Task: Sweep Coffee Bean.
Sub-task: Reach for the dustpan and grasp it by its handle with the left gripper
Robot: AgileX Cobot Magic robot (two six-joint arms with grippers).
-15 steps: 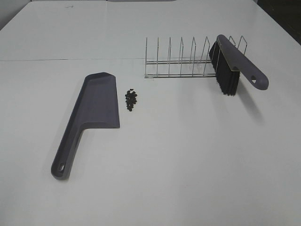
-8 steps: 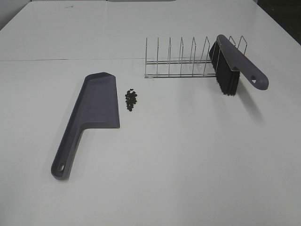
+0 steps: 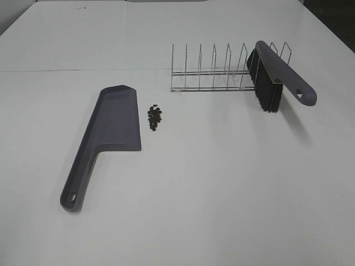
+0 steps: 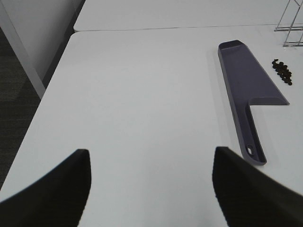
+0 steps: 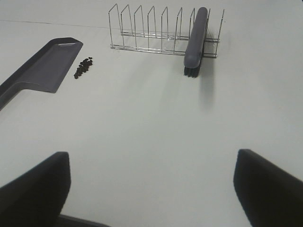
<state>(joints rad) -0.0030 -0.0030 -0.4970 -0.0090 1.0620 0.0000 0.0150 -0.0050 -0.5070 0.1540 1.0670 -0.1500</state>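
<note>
The coffee bean [image 3: 155, 117] pile lies unmoved just beside the dustpan [image 3: 113, 124], left of the table's [image 3: 222, 194] middle. The brush [image 3: 280, 75] still leans in the wire rack [image 3: 206, 87]. The left fingers [image 4: 52, 189] and right fingers [image 5: 38, 189] stand wide apart and empty, so sweeping hasn't begun.

Beans [image 3: 155, 117] are lying just right of the dustpan [image 3: 108, 134]; behind, the brush [image 3: 275, 76] is leaning in the rack [image 3: 213, 71].

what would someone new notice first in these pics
The grey-purple dustpan lying flat on the white table, left of centre, stands out most. Just to its right, not touching it, sits a small cluster of dark coffee beans. Further back on the right, a matching brush is propped in a wire rack.
</note>
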